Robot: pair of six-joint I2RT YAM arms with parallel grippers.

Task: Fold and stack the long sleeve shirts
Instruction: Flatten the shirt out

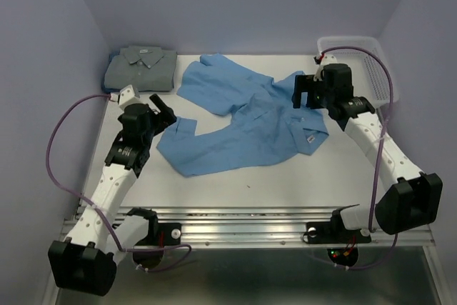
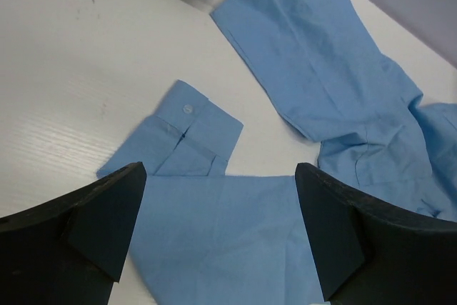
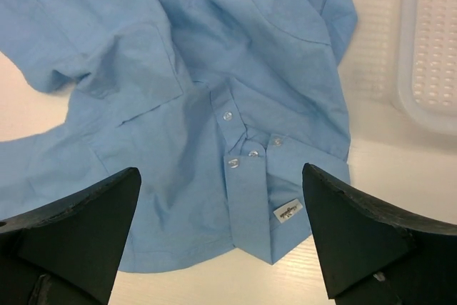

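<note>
a: where are the shirts lying?

b: the blue shirt [image 1: 243, 123] is sprawling unfolded across the middle of the white table [image 1: 214, 191]. its thin woven cloth is bunching into soft creases, and one long sleeve is trailing toward the far edge. the grey-green shirt [image 1: 141, 69] is sitting in the far left corner, folded into a neat rectangle with the collar on top.

a: and the left pincer?

b: the left gripper [image 2: 220, 169] is hanging over the near left edge of the blue shirt. its dark, wedge-shaped fingers [image 2: 93, 219] are standing wide apart and gripping nothing. just beyond them a squared cuff [image 2: 203, 123] with a small pale button [image 2: 188, 108] is lying flat on the table.

a: the right one?

b: the right gripper [image 3: 221, 171] is hovering over the right end of the blue shirt, spread just as wide, with nothing between its tips. below it a stitched strip [image 3: 246, 198] carrying small clear buttons is running down to a tiny white label [image 3: 287, 211].

a: anything beside it?

b: a white plastic basket [image 1: 378, 69] with perforated mesh walls is standing in the far right corner, near the shirt but apart from it.
</note>
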